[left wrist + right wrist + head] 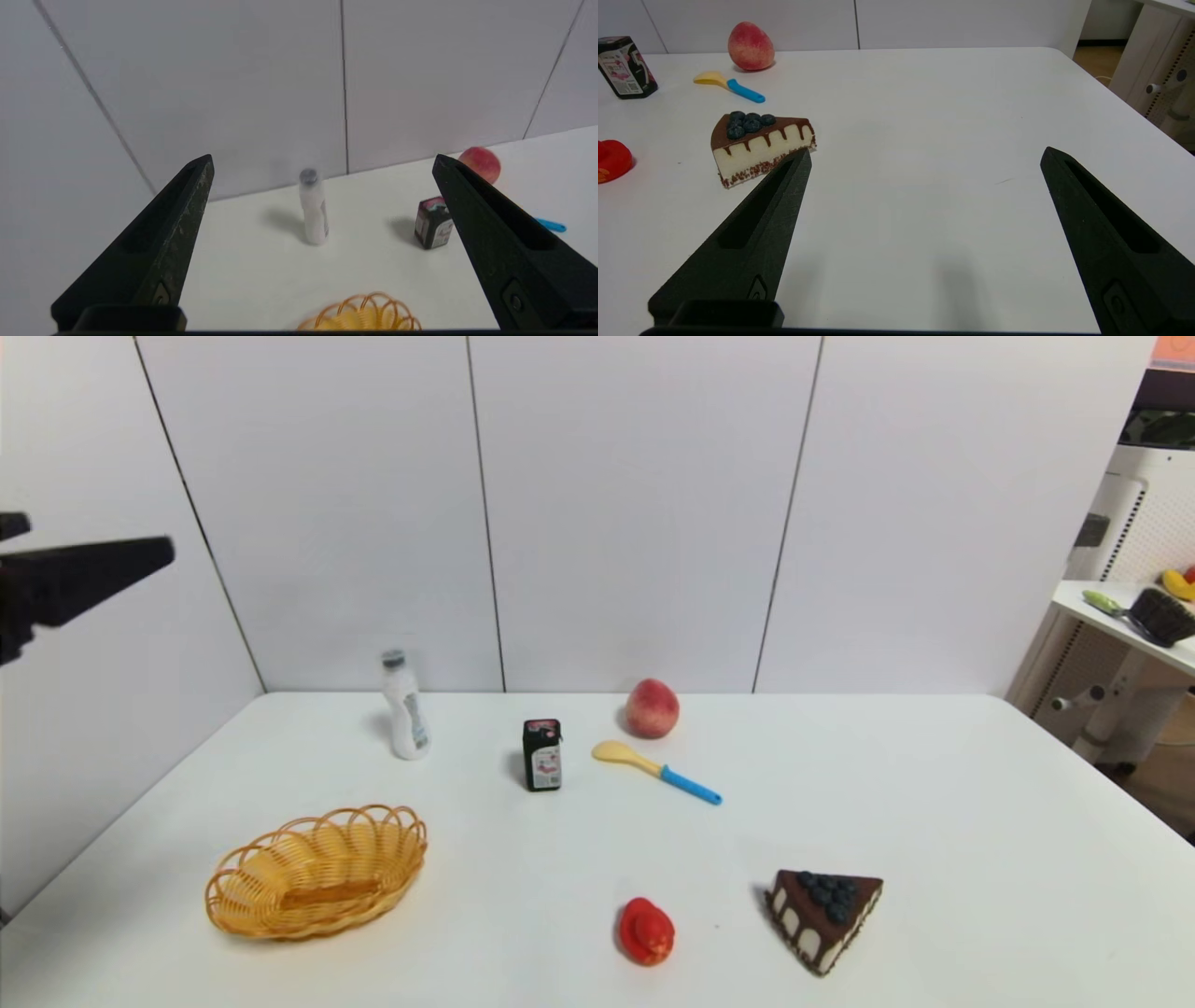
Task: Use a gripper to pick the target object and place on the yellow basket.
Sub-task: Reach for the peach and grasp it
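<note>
The pinkish-red peach (652, 707) (481, 163) (751, 45) sits at the back of the white table, near the wall. The yellow wicker basket (317, 873) (369, 317) lies empty at the front left. My left gripper (103, 537) (322, 158) hangs high at the far left, above and in front of the basket, open with nothing between its fingers. My right gripper (927, 151) is out of the head view. It stands open over bare table at the front right, beside the cake slice.
A white bottle (404, 707), a black carton (542, 755) and a yellow-and-blue spoon (653, 768) stand between basket and peach. A red toy (646, 931) and a chocolate cake slice (823, 905) lie near the front. A side table (1120, 616) stands off to the right.
</note>
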Robot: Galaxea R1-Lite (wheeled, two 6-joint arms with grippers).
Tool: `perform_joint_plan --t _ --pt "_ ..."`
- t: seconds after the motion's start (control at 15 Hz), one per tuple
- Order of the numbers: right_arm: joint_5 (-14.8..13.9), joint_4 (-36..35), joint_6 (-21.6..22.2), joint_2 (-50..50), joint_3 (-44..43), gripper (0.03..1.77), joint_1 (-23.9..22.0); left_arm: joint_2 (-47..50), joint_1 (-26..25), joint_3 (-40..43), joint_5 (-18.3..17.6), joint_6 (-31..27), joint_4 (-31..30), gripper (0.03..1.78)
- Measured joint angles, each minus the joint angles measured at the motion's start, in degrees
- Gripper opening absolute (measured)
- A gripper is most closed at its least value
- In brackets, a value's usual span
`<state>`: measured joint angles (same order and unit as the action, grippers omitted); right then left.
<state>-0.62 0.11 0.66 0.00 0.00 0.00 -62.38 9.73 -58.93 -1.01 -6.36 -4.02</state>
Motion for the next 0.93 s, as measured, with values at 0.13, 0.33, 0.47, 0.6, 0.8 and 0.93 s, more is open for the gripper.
perform_joint_plan --t 0.13,0.33,0.47,0.6,0.8,0.93 --pt "0.0 0.0 0.0 0.0 0.0 1.7 0.0 -7.5 2.3 -5.2 -3.3 -0.1 -2.5 1.69" --pt "0.0 0.0 0.0 0.0 0.0 1.7 0.0 -18.3 4.3 -10.9 -14.0 0.0 -6.0 1.69" --pt "0.0 0.0 0.0 0.0 0.0 1.7 0.0 -24.9 5.3 -15.1 -24.0 0.1 -6.8 1.69" --pt "0.0 0.0 0.0 0.0 0.0 1.7 0.0 -31.7 6.6 -20.9 -33.6 0.0 -7.2 1.69" --pt "0.0 0.0 0.0 0.0 0.0 1.7 0.0 -40.8 9.2 -28.6 -42.3 0.0 -7.1 1.69" --pt "0.0 0.0 0.0 0.0 0.0 1.7 0.0 -47.0 10.9 -32.9 -43.6 -0.2 -6.7 1.69"
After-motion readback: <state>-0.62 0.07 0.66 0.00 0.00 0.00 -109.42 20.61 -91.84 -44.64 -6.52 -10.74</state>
